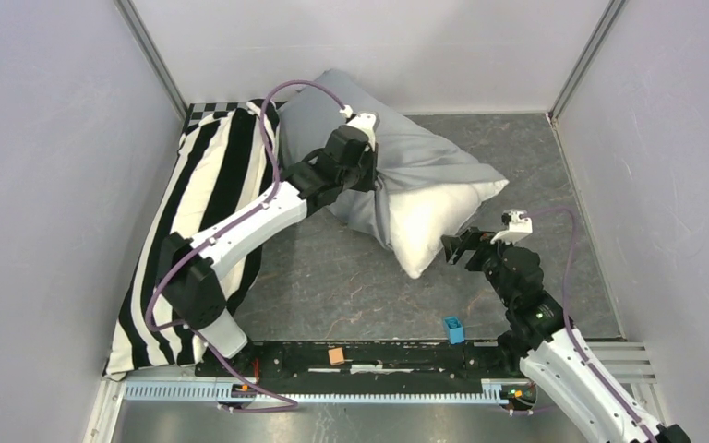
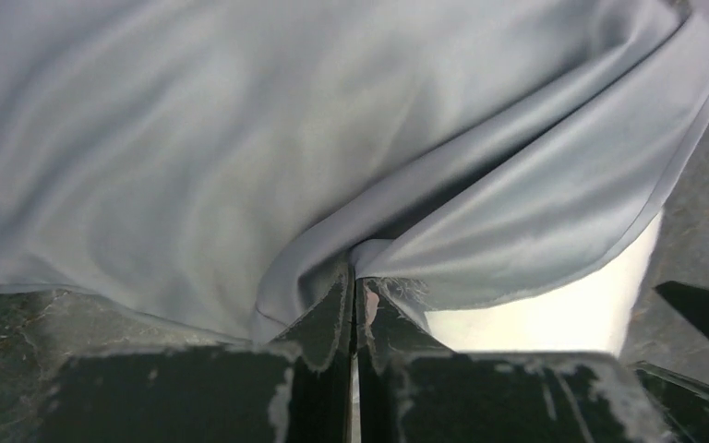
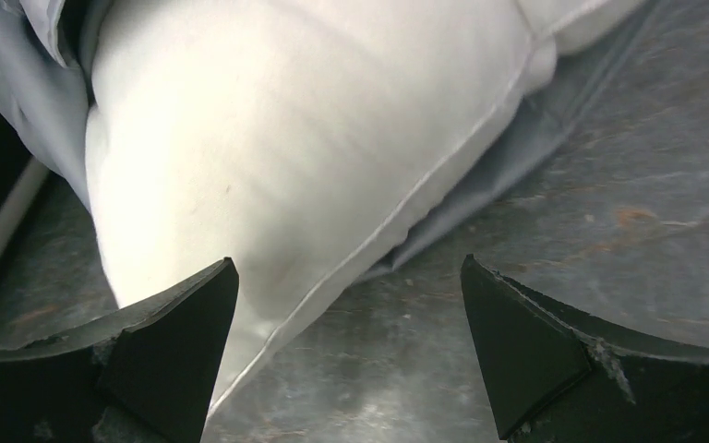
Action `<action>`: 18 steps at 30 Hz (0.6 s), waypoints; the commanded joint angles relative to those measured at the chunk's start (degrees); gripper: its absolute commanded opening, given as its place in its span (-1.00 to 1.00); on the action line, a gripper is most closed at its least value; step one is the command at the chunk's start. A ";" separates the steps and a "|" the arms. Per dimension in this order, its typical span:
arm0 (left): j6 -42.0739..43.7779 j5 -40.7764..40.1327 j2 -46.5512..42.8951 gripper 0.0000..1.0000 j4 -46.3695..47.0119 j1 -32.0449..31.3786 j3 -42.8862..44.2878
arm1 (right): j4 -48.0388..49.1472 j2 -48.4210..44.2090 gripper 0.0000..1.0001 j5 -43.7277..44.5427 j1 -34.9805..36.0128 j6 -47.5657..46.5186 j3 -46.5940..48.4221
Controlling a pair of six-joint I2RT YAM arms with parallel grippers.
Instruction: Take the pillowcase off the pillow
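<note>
The left claw (image 2: 354,305) is pinched shut on a fold of the pillowcase (image 2: 194,138), its two dark fingers pressed together with the cloth bunched between their tips. The pillowcase is plain light blue-grey fabric, smooth, with long soft creases, and its hemmed open edge runs just right of the grip. Below that edge the pillow (image 2: 535,318) shows plain white.

From above, the left claw sits on the near side of the pillowcase, about where the grey cover ends and the bare white begins. The pillowcase covers the far part of the pillow, and its far corner rises against the back wall (image 1: 378,46). The white near end juts out of the cover toward the right arm.

The right claw (image 3: 346,277) stands wide open and holds nothing, low over the desk (image 1: 351,286). One finger is just in front of the pillow's bare white corner, the other over bare desk. The pillow's seam runs on a slant between them. Whether that finger touches the pillow I cannot tell.

The desk is dark grey and marbled. A striped pillow (image 1: 203,203), black and white, lies along its left side under the left arm, its far end just beside the pillowcase. A blue block (image 1: 453,329) sits on the desk just beyond the black rail, and an orange block (image 1: 336,355) on the rail (image 1: 388,358) between the arm bases.
</note>
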 commanded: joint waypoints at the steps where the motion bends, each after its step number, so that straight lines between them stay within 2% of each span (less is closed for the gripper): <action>1: -5.12 6.22 -4.53 -0.95 4.45 2.46 -2.69 | 12.52 4.40 0.96 -7.25 -1.08 8.85 1.25; 8: -3.42 4.74 -9.67 -0.95 3.22 4.73 -7.68 | 18.18 10.43 0.96 -15.66 -6.09 19.87 1.23; 18: -2.60 2.22 -17.08 -0.95 2.46 6.17 -14.98 | 19.09 12.80 0.96 -14.50 -8.16 19.30 -1.03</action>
